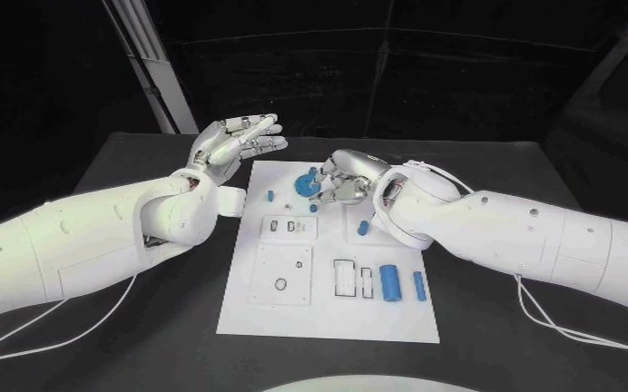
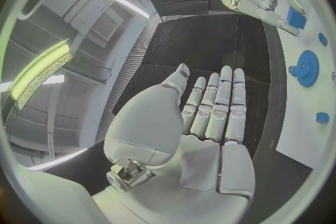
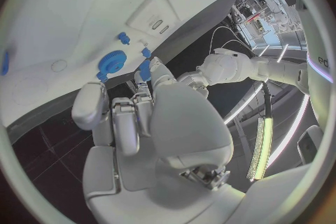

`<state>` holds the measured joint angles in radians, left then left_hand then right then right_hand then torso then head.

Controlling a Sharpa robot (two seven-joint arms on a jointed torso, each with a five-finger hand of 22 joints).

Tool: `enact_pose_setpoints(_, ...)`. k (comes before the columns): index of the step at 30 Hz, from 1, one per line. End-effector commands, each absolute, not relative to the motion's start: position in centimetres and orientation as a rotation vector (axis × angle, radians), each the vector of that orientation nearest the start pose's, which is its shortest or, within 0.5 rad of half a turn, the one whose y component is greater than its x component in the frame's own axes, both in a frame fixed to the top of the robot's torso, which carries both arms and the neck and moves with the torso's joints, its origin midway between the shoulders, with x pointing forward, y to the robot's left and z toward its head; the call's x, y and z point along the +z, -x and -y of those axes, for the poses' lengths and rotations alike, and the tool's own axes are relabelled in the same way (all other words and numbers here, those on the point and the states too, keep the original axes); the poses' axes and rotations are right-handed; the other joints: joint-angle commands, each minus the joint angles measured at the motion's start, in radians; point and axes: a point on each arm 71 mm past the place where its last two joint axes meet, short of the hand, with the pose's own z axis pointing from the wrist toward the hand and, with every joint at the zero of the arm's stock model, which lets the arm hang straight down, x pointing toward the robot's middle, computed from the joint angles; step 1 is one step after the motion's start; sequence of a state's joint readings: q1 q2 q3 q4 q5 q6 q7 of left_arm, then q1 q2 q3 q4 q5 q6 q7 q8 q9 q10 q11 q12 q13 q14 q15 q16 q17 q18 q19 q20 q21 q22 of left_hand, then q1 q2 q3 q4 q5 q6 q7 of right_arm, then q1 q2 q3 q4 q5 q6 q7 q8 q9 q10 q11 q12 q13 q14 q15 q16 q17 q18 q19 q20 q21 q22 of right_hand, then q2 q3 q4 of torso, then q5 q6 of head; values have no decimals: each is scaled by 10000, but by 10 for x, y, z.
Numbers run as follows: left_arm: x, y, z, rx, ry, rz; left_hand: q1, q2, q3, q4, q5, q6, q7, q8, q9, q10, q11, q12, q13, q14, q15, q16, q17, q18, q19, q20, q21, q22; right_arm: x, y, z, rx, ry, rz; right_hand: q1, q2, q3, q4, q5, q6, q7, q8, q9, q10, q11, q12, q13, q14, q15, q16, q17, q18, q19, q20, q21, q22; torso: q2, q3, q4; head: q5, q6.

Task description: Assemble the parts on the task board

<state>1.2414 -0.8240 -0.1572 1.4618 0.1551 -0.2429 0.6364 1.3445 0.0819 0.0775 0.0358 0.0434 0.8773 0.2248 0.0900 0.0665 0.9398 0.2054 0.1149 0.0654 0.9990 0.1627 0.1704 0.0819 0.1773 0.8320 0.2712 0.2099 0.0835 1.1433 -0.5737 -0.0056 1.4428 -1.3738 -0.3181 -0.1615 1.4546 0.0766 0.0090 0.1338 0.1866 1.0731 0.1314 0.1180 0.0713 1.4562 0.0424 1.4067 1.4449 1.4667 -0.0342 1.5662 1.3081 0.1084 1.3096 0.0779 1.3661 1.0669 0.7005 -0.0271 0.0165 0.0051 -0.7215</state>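
The white task board lies in the middle of the black table. A blue gear stands near its far end. My right hand hovers just right of the gear and pinches a small blue part between thumb and fingertips. My left hand is raised off the board's far left corner, palm sideways, fingers straight and side by side, holding nothing. Two blue cylinders lie at the board's near right.
A small blue peg stands left of the gear, and another blue piece lies by my right wrist. Pale recesses and slots mark the board's middle. Bare black table lies on both sides.
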Motion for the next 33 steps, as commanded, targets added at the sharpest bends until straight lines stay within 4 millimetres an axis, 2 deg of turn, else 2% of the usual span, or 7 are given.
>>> enact_pose_setpoints(1, -189, -495, -221, -16777, 11395, -12304, -100, -31, -5, -64, 40, 22, 408, -63, -10, 10, 41, -51, -12, 52, -2, -65, -12, 46, 87, 6, -34, -15, -208, -479, 80, 7568, 2022, -17436, 58, 44, 62, -13, 89, 147, -161, -18, -7, 100, -99, -68, -418, 1041, -12, 46, 2627, -111, -53, -40, 37, -21, -18, -13, -3, 84, -51)
enact_pose_setpoints(6, -188, -495, -221, -16792, 11399, -12294, -100, -31, -5, -64, 40, 22, 408, -63, -10, 10, 41, -51, -12, 52, -2, -65, -12, 46, 87, 6, -34, -15, -216, -473, 70, 7435, 2485, -17436, 51, 31, 70, -15, 111, 155, -159, -20, -5, 96, -98, -72, -420, 1041, -9, 46, 2627, -111, -54, -37, 36, -22, 5, 5, -24, 177, -59)
enact_pose_setpoints(10, -188, -495, -220, -16814, 11398, -12303, -100, -31, -5, -64, 40, 22, 408, -63, -10, 10, 41, -51, -12, 52, -2, -65, -12, 46, 87, 6, -34, -15, -221, -469, 64, 7379, 2762, -17441, 38, 11, 72, -15, 124, 162, -157, -22, -4, 91, -95, -79, -425, 1041, -7, 46, 2625, -112, -53, -35, 36, -19, 9, 18, -17, 222, -104)
enact_pose_setpoints(17, -188, -495, -219, -16846, 11406, -12341, -102, -28, 2, -69, 41, 23, 405, -66, -9, 13, 39, -53, -12, 56, -3, -68, -13, 47, 92, 5, -37, -18, -227, -464, 57, 7319, 3003, -17516, 38, 11, 72, -15, 124, 162, -157, -22, -4, 91, -95, -79, -425, 1041, -7, 46, 2625, -112, -53, -35, 36, -19, 9, 31, 0, 242, -122)
enact_pose_setpoints(24, -188, -495, -218, -16871, 11407, -12360, -102, -28, 2, -69, 41, 23, 405, -66, -9, 13, 39, -53, -12, 56, -3, -68, -13, 47, 92, 5, -37, -18, -232, -462, 54, 7304, 3094, -17592, 22, -3, 72, -11, 130, 164, -154, -26, -3, 89, -93, -82, -426, 1040, -5, 44, 2621, -110, -58, -33, 32, -27, 11, 29, -16, 266, -151)
enact_pose_setpoints(33, -188, -495, -217, -16887, 11433, -12426, -102, -26, 6, -72, 41, 23, 404, -68, -9, 14, 38, -55, -11, 58, -3, -70, -14, 47, 96, 5, -40, -20, -235, -459, 48, 7367, 3196, -17615, -2, -76, 75, -23, 149, 149, -145, -51, -7, 79, -86, -94, -434, 1037, 1, 39, 2609, -110, -60, -27, 28, -32, 11, 31, -10, 284, -232)
